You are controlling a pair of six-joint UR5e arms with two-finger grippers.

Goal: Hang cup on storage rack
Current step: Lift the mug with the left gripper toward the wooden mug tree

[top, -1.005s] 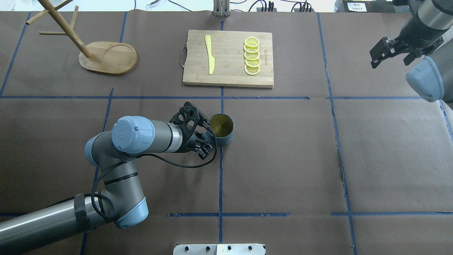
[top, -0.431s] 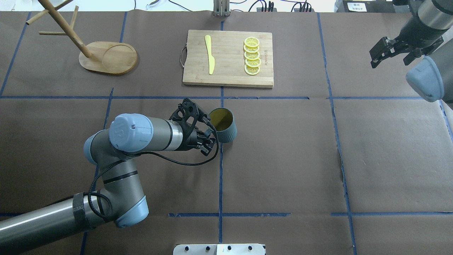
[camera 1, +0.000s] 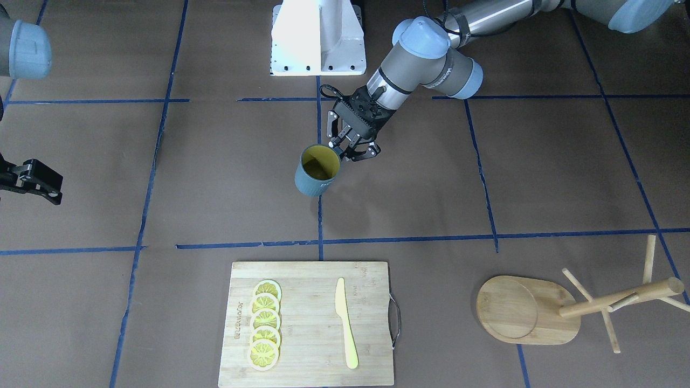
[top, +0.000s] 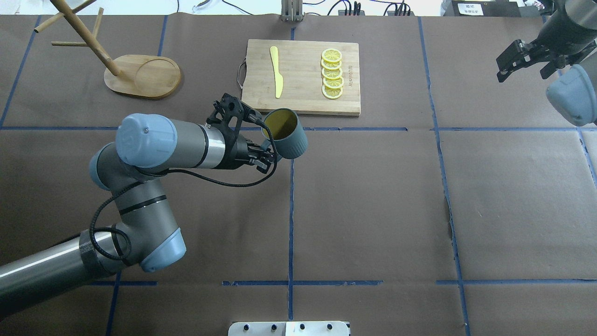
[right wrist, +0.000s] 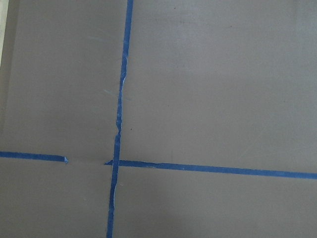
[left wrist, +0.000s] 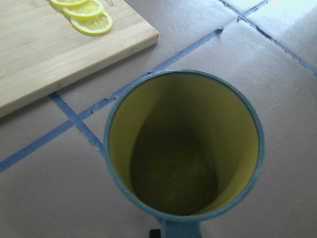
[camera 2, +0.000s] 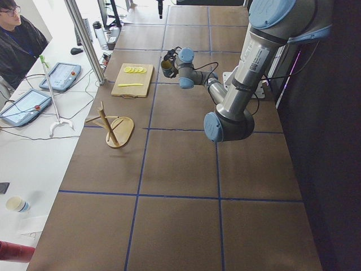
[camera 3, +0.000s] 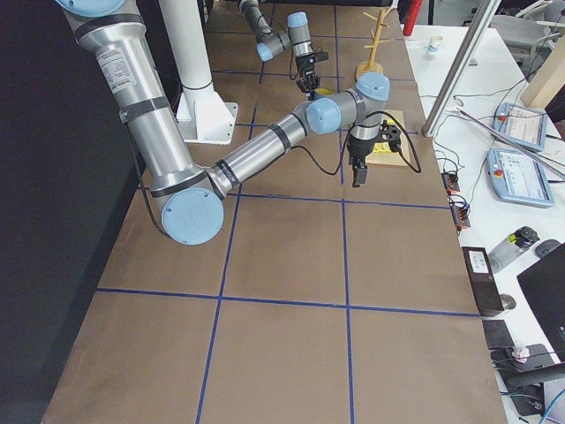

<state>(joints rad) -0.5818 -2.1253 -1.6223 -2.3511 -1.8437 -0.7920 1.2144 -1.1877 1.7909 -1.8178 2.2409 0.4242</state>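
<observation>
- Near the middle of the tabletop, just short of the cutting board's near edge, the cup [top: 285, 137] hung clear of the surface. A second earlier it had stood upright on the brown paper, closer to the robot.
- It had been lifted, tipped so its yellow mouth faced back toward the arm, and carried toward the far edge and a little toward the left end.
- The left gripper [top: 265, 158] was pinching the cup on its handle side. The wrist view showed the empty yellow inside with the handle at the bottom of the frame.
- The right gripper [top: 522, 70] hung with its fingers spread, holding nothing, near the far right corner. It had drawn back slightly further toward that corner.
- I judged the pick-up done and the carry under way.
- The storage rack [top: 149, 74] stood well apart, toward the far left corner, with no cup on its pegs, so the hanging was not yet done.
- The handle loop would need to face a peg, which the present grip on that side might make awkward.
- Counted:
  - one cup;
  - one storage rack with several thin pegs;
  - one bamboo cutting board [top: 303, 100] at the far edge;
  - one yellow knife [top: 276, 72] on it;
  - five lemon slices [top: 332, 74] in a row beside the knife;
  - two grippers.
</observation>
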